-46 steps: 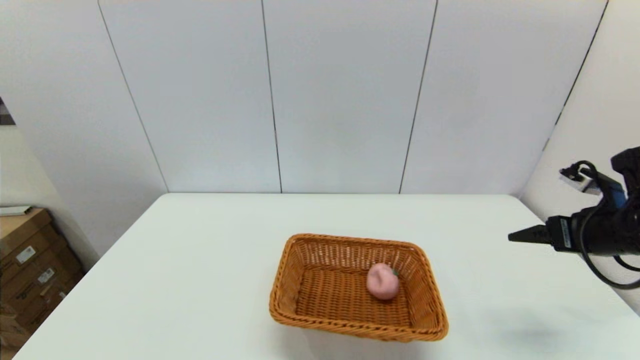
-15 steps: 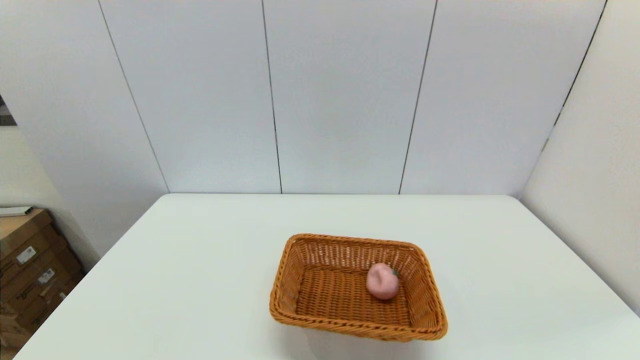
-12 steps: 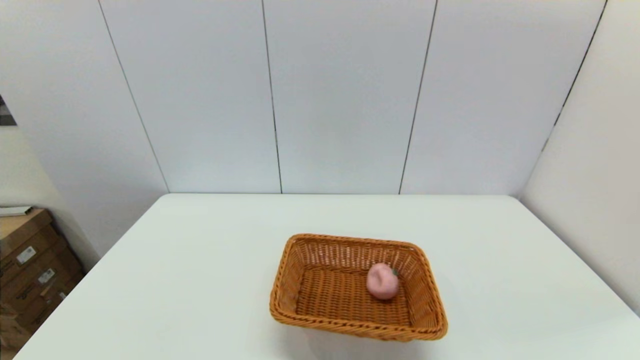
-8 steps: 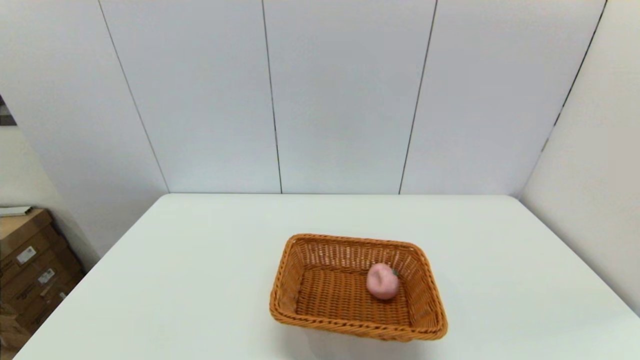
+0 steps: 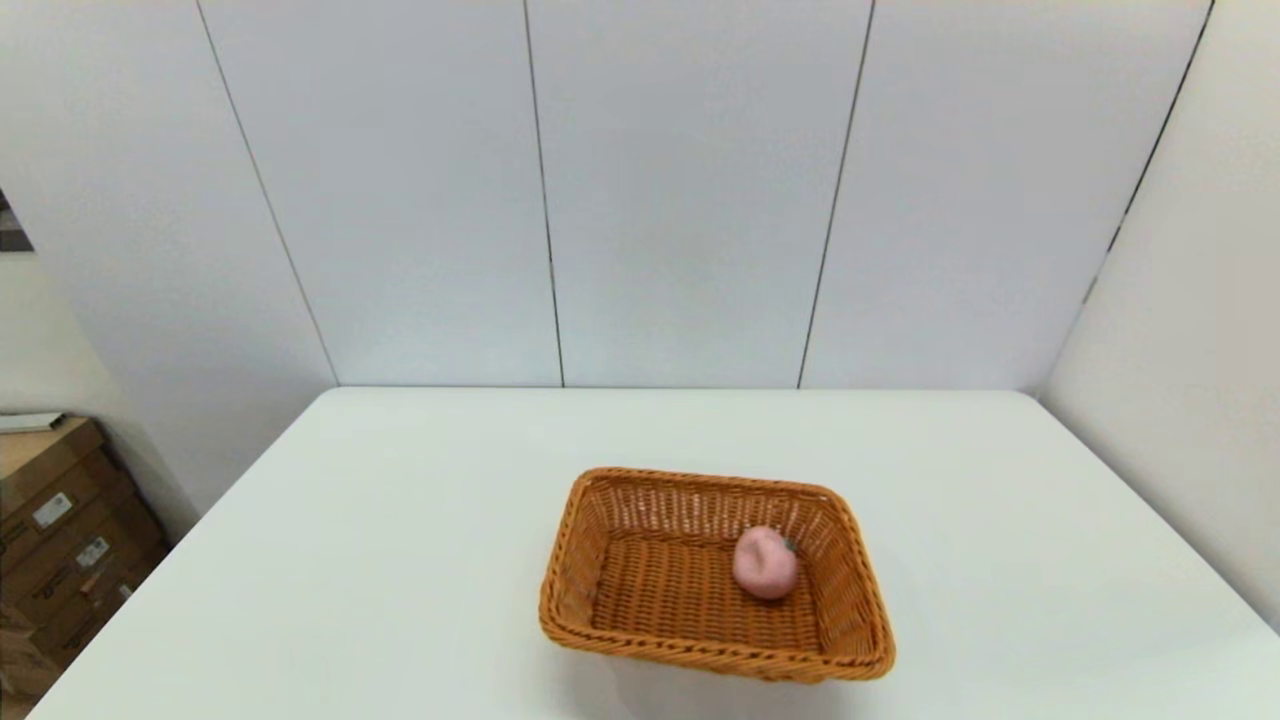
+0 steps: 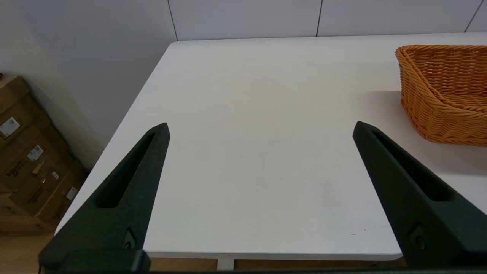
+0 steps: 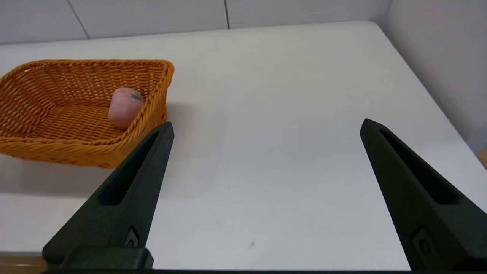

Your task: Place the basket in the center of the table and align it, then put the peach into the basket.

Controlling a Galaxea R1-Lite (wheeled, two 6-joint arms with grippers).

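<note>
On the table (image 5: 420, 520), roughly mid-width and toward its near edge, you have the basket (image 5: 716, 575) sitting flat with the peach (image 5: 765, 563) resting inside it, against the wall on the robot's right. By that layout, both steps look done: basket placed, fruit in. One thing you may want to judge is alignment; the basket's long sides appear slightly skewed against the table edges (a small twist, nothing more), so a nudge could be the only move left, and it would call for a light push on a rim corner without tipping the peach out.

Neither arm shows in the head view; both sit parked back at the near edge of the table. The left gripper (image 6: 260, 127) has its fingers spread wide over bare tabletop, with the basket off to its right. The right gripper (image 7: 266, 127) is likewise spread wide and empty, with the basket near its left finger (image 7: 129, 190).

Hidden from you: the basket's near outer wall in the head view, and the underside of the peach. The left wrist view cuts the basket off and misses the peach entirely.
</note>
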